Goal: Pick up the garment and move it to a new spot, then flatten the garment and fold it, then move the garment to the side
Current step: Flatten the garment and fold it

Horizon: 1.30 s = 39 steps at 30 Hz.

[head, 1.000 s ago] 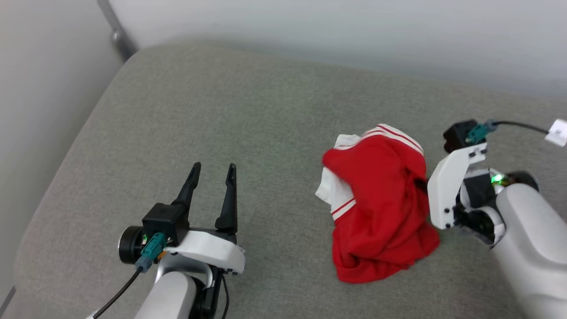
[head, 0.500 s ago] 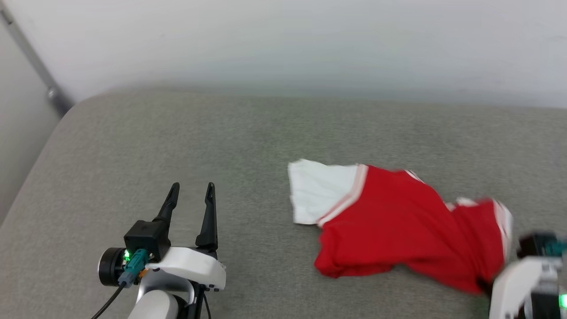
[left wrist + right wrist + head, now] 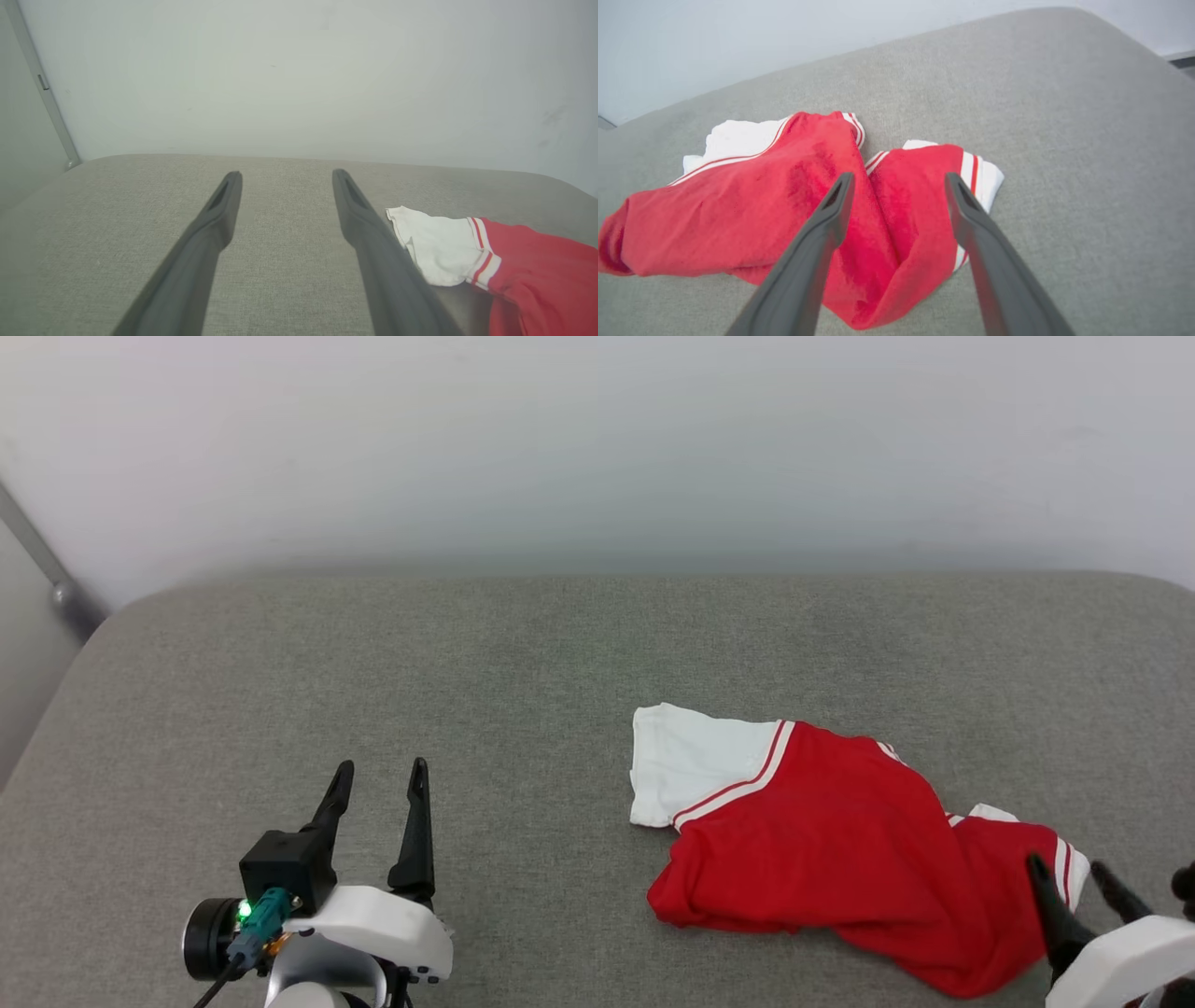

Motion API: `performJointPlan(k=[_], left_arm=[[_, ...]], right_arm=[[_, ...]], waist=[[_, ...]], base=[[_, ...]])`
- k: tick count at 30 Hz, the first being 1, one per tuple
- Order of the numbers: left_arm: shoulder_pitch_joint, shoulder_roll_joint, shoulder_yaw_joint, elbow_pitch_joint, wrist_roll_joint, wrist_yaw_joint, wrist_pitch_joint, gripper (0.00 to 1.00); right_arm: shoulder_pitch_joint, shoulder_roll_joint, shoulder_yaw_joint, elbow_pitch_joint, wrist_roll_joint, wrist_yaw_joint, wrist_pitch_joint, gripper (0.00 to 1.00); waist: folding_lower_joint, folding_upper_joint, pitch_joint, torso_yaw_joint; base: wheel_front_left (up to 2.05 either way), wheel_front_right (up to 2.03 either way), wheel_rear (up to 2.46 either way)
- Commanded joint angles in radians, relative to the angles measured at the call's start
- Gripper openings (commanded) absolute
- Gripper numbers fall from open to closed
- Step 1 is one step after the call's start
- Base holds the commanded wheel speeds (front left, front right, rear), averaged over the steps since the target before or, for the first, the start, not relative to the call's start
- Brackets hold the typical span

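The red garment (image 3: 831, 840) lies crumpled and partly spread on the grey cushion, a white sleeve with red stripes at its left end; its lettering is hidden. In the right wrist view the garment (image 3: 784, 205) lies under and just beyond my right gripper (image 3: 899, 179), which is open and holds nothing. In the head view the right gripper (image 3: 1064, 870) stands at the garment's lower right end. My left gripper (image 3: 378, 770) is open over bare cushion, well left of the garment. The left wrist view has that gripper (image 3: 285, 173) open with the white sleeve (image 3: 437, 245) to its right.
The grey upholstered cushion (image 3: 373, 663) spans the view, its rounded back edge against a pale wall (image 3: 597, 448). A grey metal bar (image 3: 42, 565) runs down the wall at the far left. Bare cushion lies left of and behind the garment.
The head camera has shifted. The garment went from a bunched heap held by the right gripper to lying stretched out on the cushion; the right gripper has let go and now stands open.
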Motion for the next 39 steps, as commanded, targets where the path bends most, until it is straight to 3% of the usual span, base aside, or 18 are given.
performJointPlan(k=[1,9,21,29,39], left_arm=[[0.01,0.006,0.002,-0.003,-0.006,0.003,0.002,1.0],[0.031,0.026,0.005,-0.002,-0.002,0.016,0.022,1.0],[0.012,0.044,-0.031,0.013,0.0,0.001,0.09,1.0],[-0.214,0.041,-0.093,0.115,-0.034,-0.112,0.247,1.0],[-0.541,0.082,-0.138,0.361,-0.122,-0.25,0.617,1.0]], right_arm=[[-0.014,0.001,-0.006,-0.01,-0.012,-0.001,-0.011,1.0],[0.002,0.022,0.045,-0.162,-0.154,-0.001,-0.167,1.0],[0.048,0.064,0.135,-0.243,-0.213,-0.001,-0.178,1.0],[-0.013,0.071,0.18,-0.273,-0.206,-0.001,-0.167,1.0],[-0.086,0.08,0.219,-0.27,-0.185,-0.001,-0.19,1.0]], waist=[[0.0001,-0.0001,-0.004,-0.002],[0.0001,-0.0001,-0.031,-0.022],[0.0001,-0.0001,-0.034,-0.084],[0.0001,-0.0001,0.024,-0.18],[0.0001,-0.0001,0.158,-0.328]], base=[[0.0,0.0,0.0],[0.0,0.0,0.0],[0.0,0.0,0.0],[0.0,0.0,0.0],[0.0,0.0,0.0]])
